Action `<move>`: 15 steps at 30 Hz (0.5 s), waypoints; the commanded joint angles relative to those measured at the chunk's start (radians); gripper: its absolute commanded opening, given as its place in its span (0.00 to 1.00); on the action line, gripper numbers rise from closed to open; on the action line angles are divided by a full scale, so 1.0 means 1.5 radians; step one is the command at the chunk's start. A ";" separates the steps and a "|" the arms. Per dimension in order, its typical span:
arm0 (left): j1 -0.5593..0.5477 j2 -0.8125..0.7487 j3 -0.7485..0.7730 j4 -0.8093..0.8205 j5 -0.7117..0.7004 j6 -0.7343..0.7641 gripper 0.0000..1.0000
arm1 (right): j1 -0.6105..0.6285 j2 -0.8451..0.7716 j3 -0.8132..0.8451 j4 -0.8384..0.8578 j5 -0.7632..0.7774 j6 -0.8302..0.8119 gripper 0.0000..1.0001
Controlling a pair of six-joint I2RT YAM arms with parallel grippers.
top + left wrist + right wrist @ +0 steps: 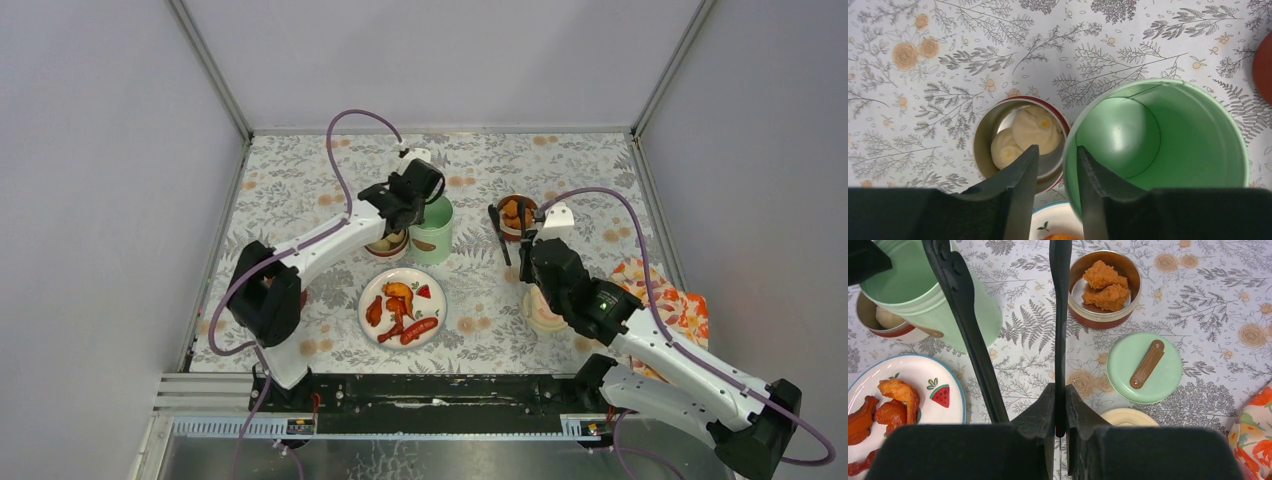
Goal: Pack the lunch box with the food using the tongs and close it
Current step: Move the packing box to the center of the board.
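Note:
My left gripper [1058,156] hangs open with nothing between its fingers, over the gap between a steel bowl [993,131] holding two pale balls [1035,129] and the empty mint-green jar [1168,150]. My right gripper [1060,392] is shut on one arm of the dark tongs [1060,315]. The tongs' other arm splays left toward the jar [923,287]. Their tips reach toward a second steel bowl [1098,320] with orange fried chunks [1105,285]. The plate [385,330] carries orange chunks and red sausages [418,330].
The green lid with its brown handle [1145,367] lies on the table below the chunk bowl, and a cream lid [1128,417] sits beside my right gripper. A dark-red lid [1263,65] lies left of the plate. An orange patterned cloth [672,305] covers the right edge.

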 commanded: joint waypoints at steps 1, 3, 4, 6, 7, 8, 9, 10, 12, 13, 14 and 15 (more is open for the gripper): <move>0.001 -0.062 -0.015 0.041 -0.006 -0.018 0.45 | -0.004 -0.007 0.033 0.003 -0.035 -0.018 0.00; 0.001 -0.089 -0.026 0.039 0.007 -0.031 0.51 | -0.004 -0.003 0.045 -0.004 -0.050 -0.019 0.00; 0.001 -0.106 -0.038 0.040 0.012 -0.042 0.56 | -0.005 0.001 0.050 -0.008 -0.058 -0.021 0.00; 0.001 -0.147 -0.066 0.048 0.034 -0.076 0.64 | -0.005 0.007 0.062 -0.014 -0.072 -0.021 0.00; 0.001 -0.171 -0.088 0.063 0.057 -0.094 0.67 | -0.005 0.010 0.067 -0.017 -0.078 -0.019 0.00; 0.001 -0.193 -0.113 0.082 0.080 -0.112 0.70 | -0.005 0.014 0.072 -0.018 -0.086 -0.018 0.00; 0.001 -0.218 -0.136 0.098 0.102 -0.131 0.72 | -0.005 0.017 0.077 -0.019 -0.093 -0.017 0.00; 0.001 -0.241 -0.160 0.115 0.122 -0.151 0.74 | -0.004 0.021 0.082 -0.020 -0.101 -0.015 0.00; 0.001 -0.293 -0.207 0.149 0.159 -0.187 0.79 | -0.004 0.028 0.090 -0.021 -0.119 -0.012 0.00; 0.001 -0.317 -0.231 0.166 0.172 -0.206 0.81 | -0.004 0.031 0.093 -0.022 -0.127 -0.010 0.00; 0.000 -0.343 -0.253 0.183 0.187 -0.224 0.82 | -0.004 0.033 0.096 -0.022 -0.133 -0.009 0.00; -0.002 -0.367 -0.275 0.199 0.198 -0.248 0.83 | -0.004 0.036 0.099 -0.021 -0.140 -0.008 0.00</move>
